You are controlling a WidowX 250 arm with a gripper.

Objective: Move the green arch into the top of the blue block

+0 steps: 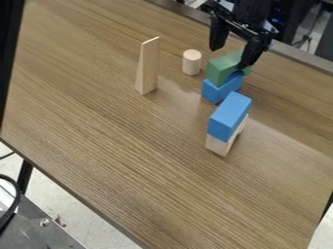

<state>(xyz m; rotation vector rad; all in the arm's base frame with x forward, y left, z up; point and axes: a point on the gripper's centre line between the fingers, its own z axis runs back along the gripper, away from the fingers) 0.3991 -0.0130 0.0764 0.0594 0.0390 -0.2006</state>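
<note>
The wood-grain table (pixel 104 141) is the main work surface. At lower left, beyond its edge, are a pale floor (pixel 68 194), a grey metal surface (pixel 48 236) with a bolt (pixel 44 222), and a black cable (pixel 11 204).

The black robot arm (pixel 252 10) enters at the top edge, right of centre. Its gripper (pixel 229 59) is released: the two fingers are spread apart and point down at the green arch. One finger is above the arch; the other overlaps its right end in the view. Contact between that finger and the arch cannot be determined.

Nearest the camera, a large blue block (pixel 228 115) rests on a plain wooden block (pixel 218 145) with a cutout. The tall wooden wedge (pixel 147 68) stands upright to the left, narrow end up.

The green arch (pixel 222 68) is seated on top of the small blue block (pixel 221 91), behind the large blue block and well apart from the wedge. The wooden cylinder (pixel 191 63), the smallest of the pieces, stands on end between the wedge and the green arch.
</note>
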